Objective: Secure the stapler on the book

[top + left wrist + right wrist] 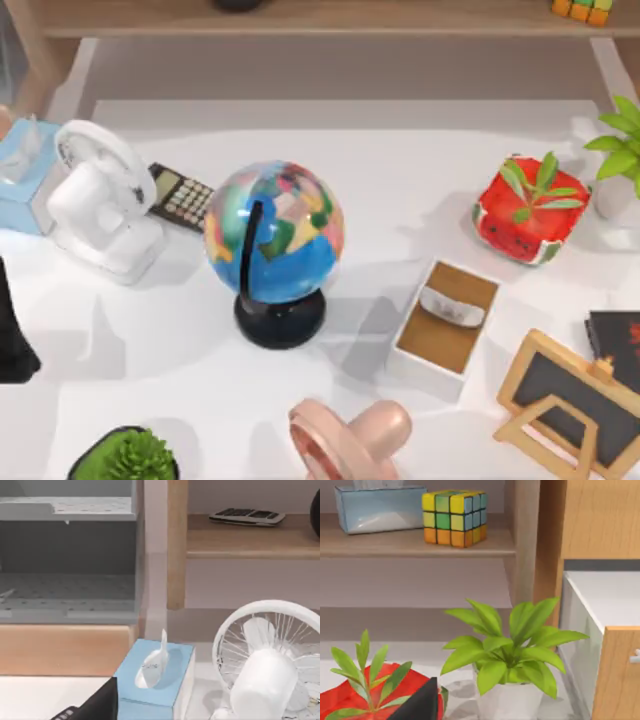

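The globe hides part of the calculator; the pink fan and green plant are cut by the top view's lower edge; the black item with red marks is clipped at the right; the stapler is too small to tell detail.

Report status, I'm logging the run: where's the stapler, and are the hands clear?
Stapler lying on the book, table right of the globe. No hand on it. Left arm parked at table's left edge. Nothing blocking the book.
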Robot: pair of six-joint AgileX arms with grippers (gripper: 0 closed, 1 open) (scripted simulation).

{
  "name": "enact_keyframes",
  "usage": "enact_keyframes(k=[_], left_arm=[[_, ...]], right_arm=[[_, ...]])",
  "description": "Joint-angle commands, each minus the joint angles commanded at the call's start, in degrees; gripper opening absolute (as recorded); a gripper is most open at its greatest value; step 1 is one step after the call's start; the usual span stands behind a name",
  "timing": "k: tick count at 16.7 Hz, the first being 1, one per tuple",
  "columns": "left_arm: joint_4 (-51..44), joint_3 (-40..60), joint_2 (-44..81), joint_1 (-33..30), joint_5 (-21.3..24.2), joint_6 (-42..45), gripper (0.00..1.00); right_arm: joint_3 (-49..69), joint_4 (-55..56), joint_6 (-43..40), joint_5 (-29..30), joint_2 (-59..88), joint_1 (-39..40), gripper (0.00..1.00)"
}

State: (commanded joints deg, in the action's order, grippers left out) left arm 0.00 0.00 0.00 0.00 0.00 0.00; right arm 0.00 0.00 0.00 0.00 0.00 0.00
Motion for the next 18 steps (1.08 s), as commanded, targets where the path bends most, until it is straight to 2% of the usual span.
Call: enact_keyframes(k=[4,8,12,18], left_arm=[[0.00,0.00,0.00,0.00,0.00,0.00,1.00],[0.00,0.00,0.00,0.00,0.00,0.00,1.00],[0.00,0.00,0.00,0.00,0.00,0.00,1.00],[0.00,0.00,0.00,0.00,0.00,0.00,1.00]], right_arm=[[1.69,-1.18,-0.03,-0.02,1.70,-0.24,1.00],[12.12,-8.19,-0.21,-0.06,12.27,-1.89,1.00],[32.14,-20.16,-0.52,-0.02,32.60,-5.04,1.00],[72.85,-42.57,-1.18,0.26,74.34,-11.53,1.00]])
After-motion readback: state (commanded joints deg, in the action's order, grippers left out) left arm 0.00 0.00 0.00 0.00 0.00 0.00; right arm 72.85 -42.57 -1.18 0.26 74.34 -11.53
